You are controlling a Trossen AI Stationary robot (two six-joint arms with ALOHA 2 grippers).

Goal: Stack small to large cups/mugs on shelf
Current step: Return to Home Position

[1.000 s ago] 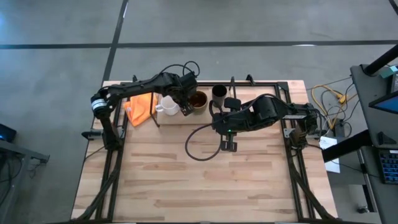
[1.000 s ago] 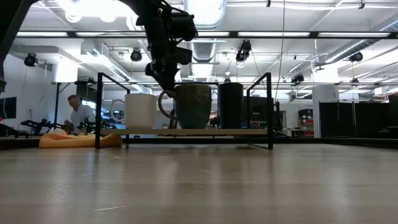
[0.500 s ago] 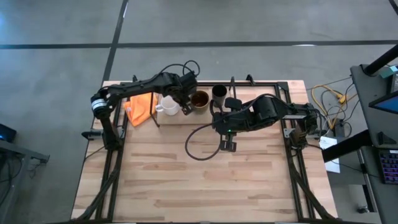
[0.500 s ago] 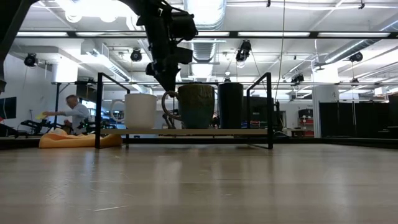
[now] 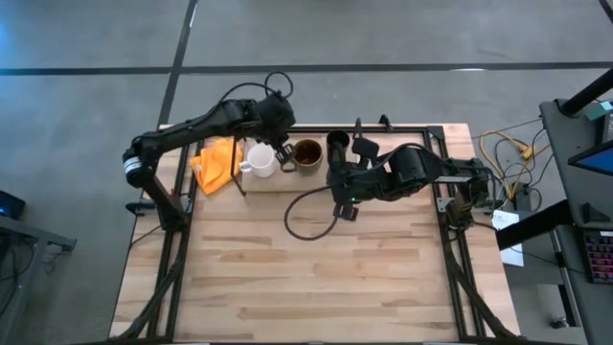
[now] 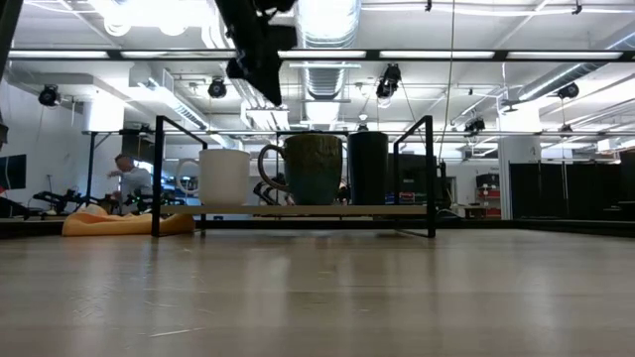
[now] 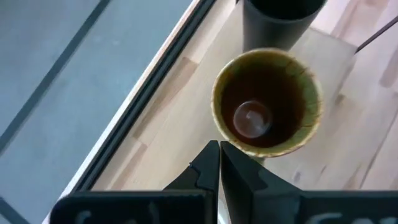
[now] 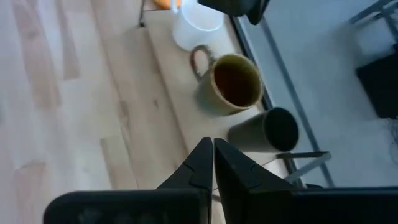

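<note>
Three vessels stand in a row on the wooden shelf [image 6: 298, 209] at the table's far side. They are the white mug [image 5: 259, 160], the brown glazed mug [image 5: 306, 153] with its handle toward the white one, and the black cup [image 5: 337, 144]. They also show in the low view: the white mug [image 6: 225, 177], the brown mug [image 6: 316, 169] and the black cup [image 6: 367, 167]. My left gripper [image 6: 266, 87] is shut and empty, raised above the brown mug [image 7: 267, 112]. My right gripper [image 5: 338, 209] is shut and empty over the table, near side of the shelf.
An orange cloth [image 5: 218, 163] lies left of the shelf. A black cable loop [image 5: 306, 218] hangs from my right arm. Thin black rods [image 6: 430, 174] frame the shelf. A person [image 6: 127, 178] is in the room behind.
My left gripper stood at the brown mug's handle, and the mug slid a little toward the black cup. The gripper has then risen clear above the shelf. My right gripper has moved a little toward the shelf.
</note>
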